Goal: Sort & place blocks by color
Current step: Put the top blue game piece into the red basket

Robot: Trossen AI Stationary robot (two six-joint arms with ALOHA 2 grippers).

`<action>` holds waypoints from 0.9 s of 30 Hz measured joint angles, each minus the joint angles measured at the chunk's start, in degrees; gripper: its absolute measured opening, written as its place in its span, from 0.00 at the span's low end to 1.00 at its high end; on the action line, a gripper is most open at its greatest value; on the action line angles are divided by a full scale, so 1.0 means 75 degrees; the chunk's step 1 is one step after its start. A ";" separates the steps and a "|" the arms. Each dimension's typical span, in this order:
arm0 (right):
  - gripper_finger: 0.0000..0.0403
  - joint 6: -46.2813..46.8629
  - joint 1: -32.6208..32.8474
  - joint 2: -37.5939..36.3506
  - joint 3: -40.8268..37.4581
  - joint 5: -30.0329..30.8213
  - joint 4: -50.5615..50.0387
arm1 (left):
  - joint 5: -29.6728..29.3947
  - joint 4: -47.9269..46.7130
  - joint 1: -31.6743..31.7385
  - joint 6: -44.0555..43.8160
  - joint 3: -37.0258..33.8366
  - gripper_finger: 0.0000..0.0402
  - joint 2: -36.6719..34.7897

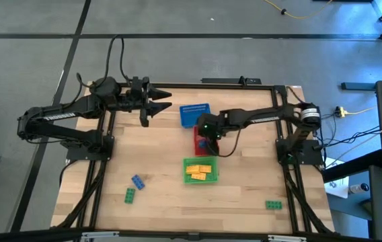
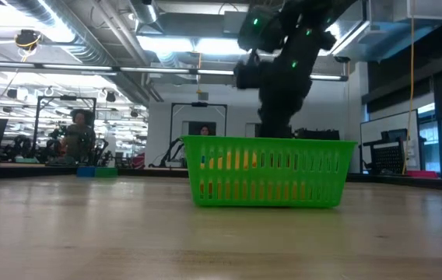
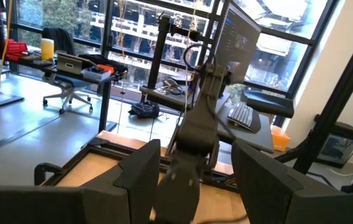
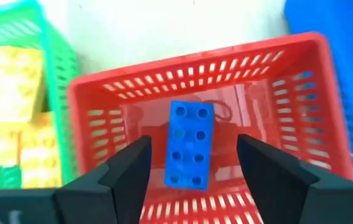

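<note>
Presently, right pincer gapes wide above red basket; blue block inside. Left pincer wide, raised.

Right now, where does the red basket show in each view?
High view: red basket at table centre, mostly under the right gripper.
Low view: not visible, behind the green basket.
Left wrist view: not in it.
Right wrist view: centre, holding a blue block.
Shared landmark: the green basket.
</note>
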 joint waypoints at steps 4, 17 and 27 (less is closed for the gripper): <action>0.60 -0.0102 0.0000 -0.0816 -0.0057 0.0052 -0.0367 | 0.0003 -0.0004 0.0000 0.0003 0.0000 0.47 0.0000; 0.60 0.1618 -0.0015 -0.4550 -0.2694 -0.0110 0.3093 | 0.0193 -0.0030 0.0000 0.0003 0.0000 0.47 0.0000; 0.60 0.1967 -0.0015 -0.5520 -0.2928 -0.0409 0.6433 | 0.0190 -0.0027 -0.0002 0.0005 0.0000 0.47 0.0000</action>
